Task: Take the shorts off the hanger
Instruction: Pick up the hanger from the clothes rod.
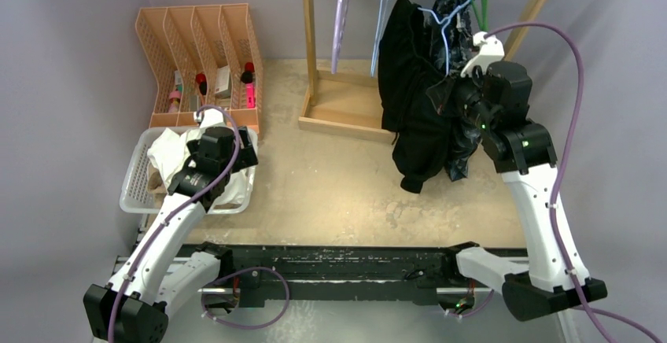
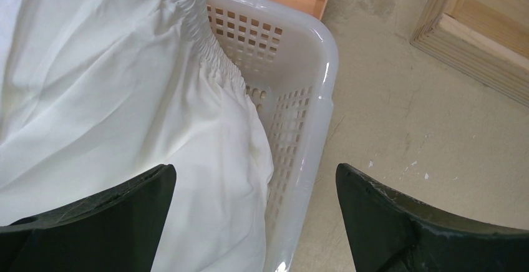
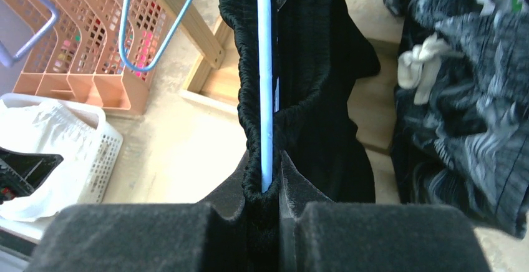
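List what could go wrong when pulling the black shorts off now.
1. The right gripper pinches the black shorts at the waistband, seemingly with the blue hanger bar between its fingers; a pull may drag the hanger along.
2. The patterned shorts hang right beside and could snag or fall.

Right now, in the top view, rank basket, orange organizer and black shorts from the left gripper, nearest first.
1. The basket, directly under the left gripper.
2. The orange organizer, just behind it.
3. The black shorts, hanging far right.
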`<act>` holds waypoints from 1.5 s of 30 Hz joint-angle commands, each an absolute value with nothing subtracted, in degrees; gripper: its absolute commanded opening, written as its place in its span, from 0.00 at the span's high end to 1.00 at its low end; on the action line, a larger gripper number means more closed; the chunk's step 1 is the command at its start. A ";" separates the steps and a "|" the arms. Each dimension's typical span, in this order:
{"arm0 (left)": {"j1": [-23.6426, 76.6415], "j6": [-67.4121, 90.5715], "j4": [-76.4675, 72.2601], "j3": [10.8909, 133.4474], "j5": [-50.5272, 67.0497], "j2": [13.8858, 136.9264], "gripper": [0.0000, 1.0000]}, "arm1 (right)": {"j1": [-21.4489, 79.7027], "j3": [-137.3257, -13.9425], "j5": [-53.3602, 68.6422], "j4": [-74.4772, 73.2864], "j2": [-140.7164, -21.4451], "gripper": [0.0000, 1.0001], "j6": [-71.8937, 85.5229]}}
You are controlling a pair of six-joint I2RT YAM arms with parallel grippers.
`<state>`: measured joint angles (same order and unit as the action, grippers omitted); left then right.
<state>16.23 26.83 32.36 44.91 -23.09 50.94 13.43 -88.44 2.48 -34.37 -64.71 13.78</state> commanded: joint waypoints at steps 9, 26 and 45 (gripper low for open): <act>16.41 27.76 32.75 47.40 -22.58 49.00 0.00 | 13.54 -74.23 15.09 -37.26 -53.64 1.00 22.38; 16.43 28.78 32.87 49.51 -14.39 50.97 0.00 | 13.62 -55.90 42.62 -33.77 -42.19 1.00 21.95; 16.84 62.35 8.88 44.55 21.68 47.88 0.09 | 26.88 -50.01 44.56 -26.45 -43.75 1.00 23.99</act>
<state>16.27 61.98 12.36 38.24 15.75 45.52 19.31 -48.82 48.05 -30.33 -41.17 23.73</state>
